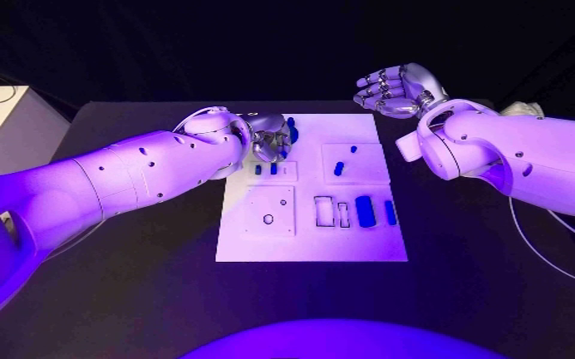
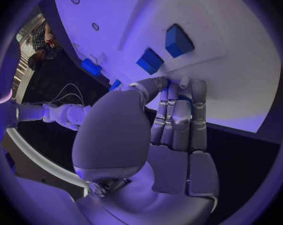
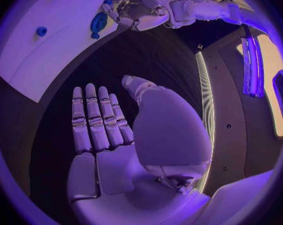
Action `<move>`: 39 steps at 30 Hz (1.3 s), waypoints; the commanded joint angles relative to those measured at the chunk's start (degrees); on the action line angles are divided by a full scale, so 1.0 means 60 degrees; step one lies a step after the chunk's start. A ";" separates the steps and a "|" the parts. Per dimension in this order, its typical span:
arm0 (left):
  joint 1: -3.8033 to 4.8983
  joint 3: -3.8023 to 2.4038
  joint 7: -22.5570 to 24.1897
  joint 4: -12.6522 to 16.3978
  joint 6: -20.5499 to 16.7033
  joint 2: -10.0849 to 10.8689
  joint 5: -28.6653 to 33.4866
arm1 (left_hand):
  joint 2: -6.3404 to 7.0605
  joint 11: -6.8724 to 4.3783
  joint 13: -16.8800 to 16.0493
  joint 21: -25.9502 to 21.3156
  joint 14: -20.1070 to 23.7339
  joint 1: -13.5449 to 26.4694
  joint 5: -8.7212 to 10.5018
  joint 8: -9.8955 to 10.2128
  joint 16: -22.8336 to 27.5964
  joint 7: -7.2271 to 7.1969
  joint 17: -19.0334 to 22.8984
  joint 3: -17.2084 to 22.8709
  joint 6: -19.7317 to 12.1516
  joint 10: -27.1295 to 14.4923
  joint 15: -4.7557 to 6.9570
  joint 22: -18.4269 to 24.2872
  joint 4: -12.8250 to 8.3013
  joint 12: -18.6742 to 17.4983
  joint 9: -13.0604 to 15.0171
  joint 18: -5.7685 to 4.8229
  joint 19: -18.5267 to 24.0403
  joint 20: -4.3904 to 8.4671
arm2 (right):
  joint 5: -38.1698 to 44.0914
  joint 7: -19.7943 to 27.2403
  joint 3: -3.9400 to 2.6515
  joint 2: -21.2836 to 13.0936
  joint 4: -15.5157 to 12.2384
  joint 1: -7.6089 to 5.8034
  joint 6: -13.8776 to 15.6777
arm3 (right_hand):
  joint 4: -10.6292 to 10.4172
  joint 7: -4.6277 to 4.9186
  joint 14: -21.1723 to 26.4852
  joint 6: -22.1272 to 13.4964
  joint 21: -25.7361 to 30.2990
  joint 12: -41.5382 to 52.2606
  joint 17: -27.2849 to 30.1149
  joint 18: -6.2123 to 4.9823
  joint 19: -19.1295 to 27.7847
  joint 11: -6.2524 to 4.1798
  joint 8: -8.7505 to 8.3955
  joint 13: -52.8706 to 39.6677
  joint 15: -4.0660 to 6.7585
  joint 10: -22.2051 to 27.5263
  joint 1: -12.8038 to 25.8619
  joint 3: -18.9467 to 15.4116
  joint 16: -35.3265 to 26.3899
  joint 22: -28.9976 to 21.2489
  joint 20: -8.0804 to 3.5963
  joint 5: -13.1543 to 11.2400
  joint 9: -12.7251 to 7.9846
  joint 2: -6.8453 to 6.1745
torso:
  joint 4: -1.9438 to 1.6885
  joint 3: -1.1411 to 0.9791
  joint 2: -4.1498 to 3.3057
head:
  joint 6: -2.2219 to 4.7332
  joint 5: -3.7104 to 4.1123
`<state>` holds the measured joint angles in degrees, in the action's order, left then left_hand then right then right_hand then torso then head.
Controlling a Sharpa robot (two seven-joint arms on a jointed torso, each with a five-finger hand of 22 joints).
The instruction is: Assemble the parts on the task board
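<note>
Task board (image 1: 309,247) | blue part (image 1: 292,129) pinched by left hand (image 1: 268,136), may be dropped | right hand (image 1: 395,89) part open, nothing held.

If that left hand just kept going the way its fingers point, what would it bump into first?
Probably the white task board itself: the left hand has its fingertips at the board's edge, seemingly on a blue part. Further along stand two small blue parts. Depth is hard to judge.

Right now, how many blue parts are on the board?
7: one part by the left hand at the far edge, two pegs just nearer, two in the far right panel, two at the near right. The hand may hide more.
</note>
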<state>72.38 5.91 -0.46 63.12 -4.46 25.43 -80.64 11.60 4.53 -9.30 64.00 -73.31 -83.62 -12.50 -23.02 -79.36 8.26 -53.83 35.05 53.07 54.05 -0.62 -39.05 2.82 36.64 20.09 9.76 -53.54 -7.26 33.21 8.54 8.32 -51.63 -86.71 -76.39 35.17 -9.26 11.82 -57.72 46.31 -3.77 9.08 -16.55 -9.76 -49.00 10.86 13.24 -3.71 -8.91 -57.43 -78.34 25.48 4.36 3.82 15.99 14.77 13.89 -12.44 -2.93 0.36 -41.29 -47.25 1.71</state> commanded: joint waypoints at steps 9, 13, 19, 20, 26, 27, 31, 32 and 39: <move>-0.0016 0.0010 0.0236 -0.0026 -0.0494 -0.0007 0.0074 | -0.0161 -0.0099 0.0166 0.0467 -0.0481 0.0220 0.0024 0.0228 -0.0193 -0.0073 -0.0422 0.0194 0.0453 0.0722 0.0087 -0.0563 -0.0310 -0.0647 0.0132 0.0053 -0.0384 0.0169 | 0.0008 0.0039 -0.0004 0.0012 -0.0016 0.0003 -0.0154 | 0.0060 0.0362 -0.0049 0.0094 0.0015 -0.0059 0.0021 -0.0147 0.0063 -0.0024 0.0017 0.0011 -0.0002 -0.0080 0.0001 0.0021 -0.0059 -0.0013 -0.0013 0.0040 -0.0006 0.0037 | 0.0000 0.0003 0.0004 | -0.0027 0.0001; -0.0023 0.0007 0.0340 0.0065 -0.0745 0.0087 0.0185 | -0.0163 -0.0102 0.0176 0.0515 -0.0526 0.0249 0.0024 0.0256 -0.0211 -0.0076 -0.0473 0.0200 0.0489 0.0785 0.0091 -0.0638 -0.0338 -0.0720 0.0144 0.0038 -0.0444 0.0174 | 0.0013 0.0026 -0.0004 0.0013 -0.0013 0.0003 -0.0165 | 0.0063 0.0361 -0.0049 0.0099 0.0015 -0.0059 0.0025 -0.0147 0.0063 -0.0025 0.0018 0.0010 -0.0002 -0.0084 -0.0001 0.0027 -0.0060 -0.0014 -0.0013 0.0043 -0.0006 0.0042 | 0.0009 0.0010 -0.0006 | 0.0010 0.0002; -0.0041 -0.0117 0.0490 0.0460 -0.0938 0.0417 0.0527 | -0.0152 -0.0098 0.0185 0.0529 -0.0556 0.0288 0.0020 0.0290 -0.0222 -0.0075 -0.0495 0.0198 0.0516 0.0835 0.0089 -0.0644 -0.0366 -0.0797 0.0155 0.0038 -0.0456 0.0179 | 0.0015 0.0014 -0.0004 -0.0002 -0.0008 0.0003 -0.0185 | 0.0063 0.0361 -0.0049 0.0099 0.0015 -0.0059 0.0025 -0.0147 0.0063 -0.0025 0.0018 0.0010 -0.0002 -0.0084 -0.0001 0.0027 -0.0060 -0.0014 -0.0013 0.0043 -0.0006 0.0042 | 0.0001 0.0010 0.0008 | 0.0034 0.0027; -0.0042 -0.0156 0.0507 0.0545 -0.0934 0.0486 0.0604 | -0.0149 -0.0095 0.0189 0.0538 -0.0572 0.0309 0.0018 0.0302 -0.0230 -0.0073 -0.0518 0.0195 0.0527 0.0850 0.0087 -0.0655 -0.0368 -0.0825 0.0160 0.0035 -0.0467 0.0179 | 0.0016 0.0010 -0.0004 -0.0007 -0.0006 0.0003 -0.0190 | 0.0063 0.0361 -0.0049 0.0099 0.0015 -0.0059 0.0025 -0.0147 0.0063 -0.0025 0.0018 0.0010 -0.0002 -0.0084 -0.0001 0.0027 -0.0060 -0.0014 -0.0013 0.0043 -0.0006 0.0042 | -0.0006 0.0012 0.0010 | 0.0040 0.0034; -0.0036 -0.0473 0.0500 0.1219 -0.0576 0.1087 0.1166 | -0.0129 -0.0092 0.0197 0.0541 -0.0583 0.0368 0.0020 0.0331 -0.0233 -0.0072 -0.0515 0.0172 0.0546 0.0882 0.0082 -0.0658 -0.0374 -0.0892 0.0170 0.0032 -0.0470 0.0178 | 0.0016 -0.0011 -0.0004 -0.0050 0.0011 0.0003 -0.0205 | 0.0069 0.0360 -0.0046 0.0107 0.0016 -0.0062 0.0036 -0.0146 0.0065 -0.0026 0.0019 0.0011 -0.0002 -0.0091 -0.0002 0.0036 -0.0064 -0.0016 -0.0012 0.0046 -0.0008 0.0045 | -0.0037 0.0003 0.0038 | 0.0018 0.0029; -0.0032 -0.0511 0.0486 0.1299 -0.0481 0.1183 0.1229 | -0.0124 -0.0092 0.0199 0.0543 -0.0583 0.0384 0.0020 0.0338 -0.0232 -0.0072 -0.0510 0.0165 0.0550 0.0889 0.0081 -0.0664 -0.0373 -0.0909 0.0172 0.0029 -0.0474 0.0176 | 0.0016 -0.0013 -0.0004 -0.0056 0.0012 0.0003 -0.0206 | 0.0069 0.0360 -0.0046 0.0107 0.0016 -0.0062 0.0036 -0.0146 0.0065 -0.0026 0.0019 0.0011 -0.0002 -0.0091 -0.0002 0.0036 -0.0064 -0.0016 -0.0012 0.0046 -0.0008 0.0045 | -0.0035 0.0003 0.0036 | 0.0029 0.0023; -0.0025 -0.0582 0.0427 0.1437 -0.0219 0.1409 0.1351 | -0.0122 -0.0093 0.0201 0.0546 -0.0587 0.0401 0.0020 0.0348 -0.0234 -0.0073 -0.0514 0.0158 0.0554 0.0898 0.0080 -0.0671 -0.0373 -0.0930 0.0176 0.0027 -0.0479 0.0175 | 0.0017 -0.0019 -0.0004 -0.0072 0.0012 0.0003 -0.0212 | 0.0069 0.0360 -0.0046 0.0107 0.0016 -0.0062 0.0036 -0.0146 0.0065 -0.0026 0.0019 0.0011 -0.0002 -0.0091 -0.0002 0.0036 -0.0064 -0.0016 -0.0012 0.0046 -0.0008 0.0045 | -0.0030 0.0002 0.0031 | 0.0035 0.0012; -0.0024 -0.0593 0.0406 0.1455 -0.0146 0.1455 0.1372 | -0.0122 -0.0093 0.0201 0.0546 -0.0587 0.0401 0.0020 0.0348 -0.0234 -0.0073 -0.0514 0.0158 0.0554 0.0898 0.0080 -0.0671 -0.0373 -0.0930 0.0176 0.0027 -0.0479 0.0175 | 0.0017 -0.0020 -0.0004 -0.0075 0.0012 0.0003 -0.0214 | 0.0069 0.0360 -0.0046 0.0107 0.0016 -0.0062 0.0036 -0.0146 0.0065 -0.0026 0.0019 0.0011 -0.0002 -0.0091 -0.0002 0.0036 -0.0064 -0.0016 -0.0012 0.0046 -0.0008 0.0045 | -0.0035 0.0003 0.0032 | 0.0038 0.0011; -0.0022 -0.0620 0.0204 0.1378 0.0262 0.1615 0.1244 | -0.0122 -0.0095 0.0202 0.0551 -0.0594 0.0418 0.0020 0.0354 -0.0238 -0.0075 -0.0524 0.0150 0.0564 0.0911 0.0079 -0.0685 -0.0372 -0.0948 0.0180 0.0023 -0.0488 0.0174 | 0.0019 -0.0029 -0.0004 -0.0080 0.0023 0.0003 -0.0234 | 0.0069 0.0360 -0.0046 0.0107 0.0016 -0.0062 0.0036 -0.0146 0.0065 -0.0026 0.0019 0.0011 -0.0002 -0.0091 -0.0002 0.0036 -0.0064 -0.0016 -0.0012 0.0046 -0.0008 0.0045 | -0.0020 0.0009 0.0010 | 0.0016 -0.0033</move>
<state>72.21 2.23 1.32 71.48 -5.79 35.14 -73.76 10.90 4.00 -8.17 66.97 -76.49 -81.53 -12.28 -21.03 -80.48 7.87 -56.89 36.04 56.14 59.11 -0.31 -43.09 0.85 31.24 20.72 9.76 -56.02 -6.26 33.21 8.20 8.32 -52.10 -86.58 -76.39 34.57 -9.10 12.02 -57.72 46.52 -3.77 9.08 -16.41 -9.76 -49.00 10.66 13.24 -3.71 -8.91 -57.64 -78.34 25.64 4.36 3.78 15.99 14.77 13.90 -12.44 -3.10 0.41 -41.15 -47.07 1.61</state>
